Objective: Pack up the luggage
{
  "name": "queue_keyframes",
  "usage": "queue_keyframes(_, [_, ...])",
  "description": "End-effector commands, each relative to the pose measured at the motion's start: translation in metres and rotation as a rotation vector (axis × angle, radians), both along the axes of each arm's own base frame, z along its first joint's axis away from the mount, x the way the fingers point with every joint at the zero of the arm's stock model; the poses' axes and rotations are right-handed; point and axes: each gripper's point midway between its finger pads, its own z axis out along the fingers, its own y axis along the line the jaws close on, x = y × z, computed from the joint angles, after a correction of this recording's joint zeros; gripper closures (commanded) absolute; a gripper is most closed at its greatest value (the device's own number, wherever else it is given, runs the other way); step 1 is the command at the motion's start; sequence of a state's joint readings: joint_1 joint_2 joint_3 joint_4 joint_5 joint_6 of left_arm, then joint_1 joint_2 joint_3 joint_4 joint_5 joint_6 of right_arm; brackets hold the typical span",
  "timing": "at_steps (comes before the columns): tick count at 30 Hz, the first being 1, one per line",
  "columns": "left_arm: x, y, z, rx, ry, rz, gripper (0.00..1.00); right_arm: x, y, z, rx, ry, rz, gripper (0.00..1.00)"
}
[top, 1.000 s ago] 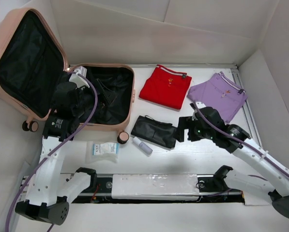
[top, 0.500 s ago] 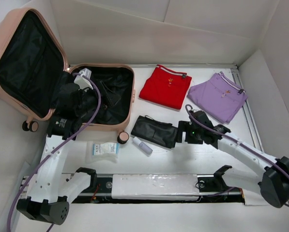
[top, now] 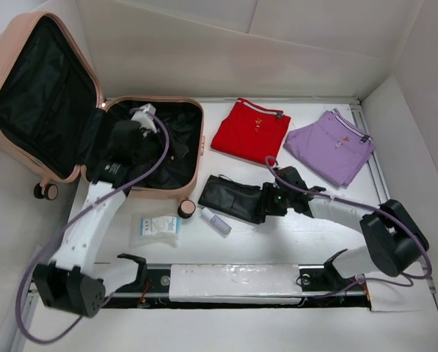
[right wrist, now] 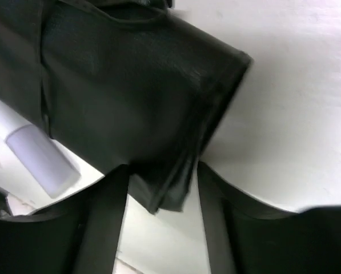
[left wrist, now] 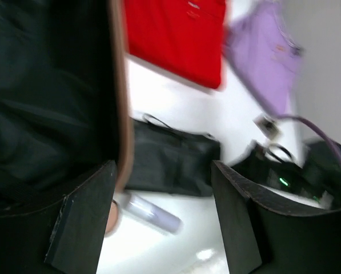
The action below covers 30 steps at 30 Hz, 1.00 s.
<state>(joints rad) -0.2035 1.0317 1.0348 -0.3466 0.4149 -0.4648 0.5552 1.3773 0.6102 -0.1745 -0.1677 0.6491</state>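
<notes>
The luggage (top: 201, 147), a pale peach suitcase, lies open at the left with its lid leaning back; its rim (left wrist: 120, 85) and black lining show in the left wrist view. My left gripper (top: 167, 147) hovers over the right side of the lower shell, open (left wrist: 161, 188) and holding nothing. A black pouch (top: 230, 196) lies on the table right of the suitcase. My right gripper (top: 261, 205) is at its right end. The pouch's corner (right wrist: 159, 182) sits crumpled between the two fingers, which are still closing on it.
A pale lilac bottle (top: 216, 221) lies just in front of the pouch. A round peach item (top: 187, 209) and a clear packet (top: 156, 226) lie near the suitcase's front. A folded red garment (top: 252, 132) and a purple one (top: 332, 143) lie at the back right.
My right arm reached left to the pouch's end and its jaws narrowed onto the corner. My left gripper came down and shifted slightly right over the open suitcase and narrowed a little.
</notes>
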Motion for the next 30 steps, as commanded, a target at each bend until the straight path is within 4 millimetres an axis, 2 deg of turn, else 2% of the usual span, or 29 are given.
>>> queue_keyframes(1, [0.05,0.013,0.017,0.223,-0.12,0.156,0.39,0.024,0.005,-0.003,0.02,-0.039,-0.03,0.49])
queue_keyframes(2, [0.055,-0.011,-0.008,0.342,-0.072,0.139,0.39,0.026,0.006,-0.004,0.018,-0.035,-0.03,0.6])
queue_keyframes(3, [0.064,-0.011,0.004,0.401,-0.089,0.199,0.4,0.032,0.004,-0.009,0.013,-0.027,-0.046,0.66])
queue_keyframes(4, [0.065,-0.002,-0.004,0.487,-0.054,0.252,0.4,0.036,0.0,-0.01,0.013,-0.027,-0.061,0.73])
queue_keyframes(5, [0.068,-0.006,-0.001,0.472,-0.046,0.25,0.41,0.039,0.002,-0.007,0.017,-0.035,-0.061,0.83])
queue_keyframes(6, [0.067,-0.011,0.014,0.413,-0.072,0.25,0.41,0.042,-0.003,-0.007,0.017,-0.035,-0.078,0.99])
queue_keyframes(7, [0.066,-0.023,0.029,0.342,-0.122,0.208,0.4,0.046,-0.004,0.001,0.029,-0.044,-0.094,1.0])
queue_keyframes(8, [0.061,-0.026,0.04,0.295,-0.144,0.203,0.4,0.047,-0.009,0.007,0.027,-0.057,-0.109,1.0])
queue_keyframes(9, [0.052,-0.02,0.061,0.245,-0.181,0.209,0.39,0.049,-0.014,0.018,0.016,-0.066,-0.129,1.0])
queue_keyframes(10, [0.049,-0.016,0.069,0.211,-0.187,0.221,0.39,0.053,-0.016,0.046,0.037,-0.129,-0.141,1.0])
queue_keyframes(11, [0.043,-0.015,0.073,0.185,-0.185,0.205,0.39,0.053,-0.017,0.065,0.026,-0.175,-0.123,1.0])
queue_keyframes(12, [0.036,-0.008,0.083,0.166,-0.2,0.22,0.39,0.065,-0.018,0.1,0.032,-0.253,-0.139,1.0])
queue_keyframes(13, [0.03,-0.006,0.086,0.158,-0.197,0.224,0.4,0.059,-0.02,0.131,0.047,-0.305,-0.129,1.0])
queue_keyframes(15, [0.019,0.003,0.085,0.142,-0.173,0.259,0.4,0.063,-0.017,0.178,0.09,-0.396,-0.135,1.0])
queue_keyframes(16, [0.009,0.007,0.096,0.11,-0.192,0.269,0.4,0.07,-0.011,0.223,0.15,-0.48,-0.133,1.0])
queue_keyframes(17, [0.005,0.008,0.098,0.092,-0.191,0.276,0.4,0.074,-0.006,0.242,0.178,-0.505,-0.122,1.0])
queue_keyframes(18, [0.001,0.013,0.102,0.052,-0.182,0.296,0.4,0.073,0.007,0.258,0.207,-0.526,-0.089,1.0])
queue_keyframes(19, [-0.006,0.019,0.113,0.016,-0.202,0.317,0.4,0.077,0.018,0.296,0.257,-0.584,-0.069,1.0])
queue_keyframes(20, [-0.009,0.02,0.12,-0.013,-0.218,0.324,0.4,0.087,0.031,0.299,0.26,-0.58,-0.054,1.0])
queue_keyframes(22, [-0.014,0.019,0.142,-0.089,-0.254,0.332,0.4,0.088,0.06,0.321,0.311,-0.606,0.01,1.0])
queue_keyframes(23, [-0.018,0.019,0.151,-0.108,-0.277,0.323,0.4,0.092,0.071,0.349,0.353,-0.657,0.024,1.0])
queue_keyframes(24, [-0.021,0.018,0.164,-0.138,-0.295,0.319,0.4,0.102,0.089,0.35,0.372,-0.666,0.046,1.0])
queue_keyframes(25, [-0.023,0.019,0.172,-0.148,-0.309,0.319,0.4,0.1,0.104,0.359,0.402,-0.676,0.068,1.0])
queue_keyframes(26, [-0.025,0.02,0.179,-0.157,-0.323,0.319,0.4,0.1,0.116,0.379,0.45,-0.705,0.089,1.0])
queue_keyframes(27, [-0.028,0.021,0.191,-0.183,-0.341,0.322,0.4,0.108,0.135,0.38,0.485,-0.705,0.11,1.0])
queue_keyframes(29, [-0.029,0.023,0.194,-0.182,-0.344,0.331,0.4,0.101,0.167,0.39,0.568,-0.685,0.17,1.0])
queue_keyframes(30, [-0.034,0.025,0.203,-0.196,-0.365,0.331,0.4,0.098,0.179,0.415,0.62,-0.717,0.19,1.0])
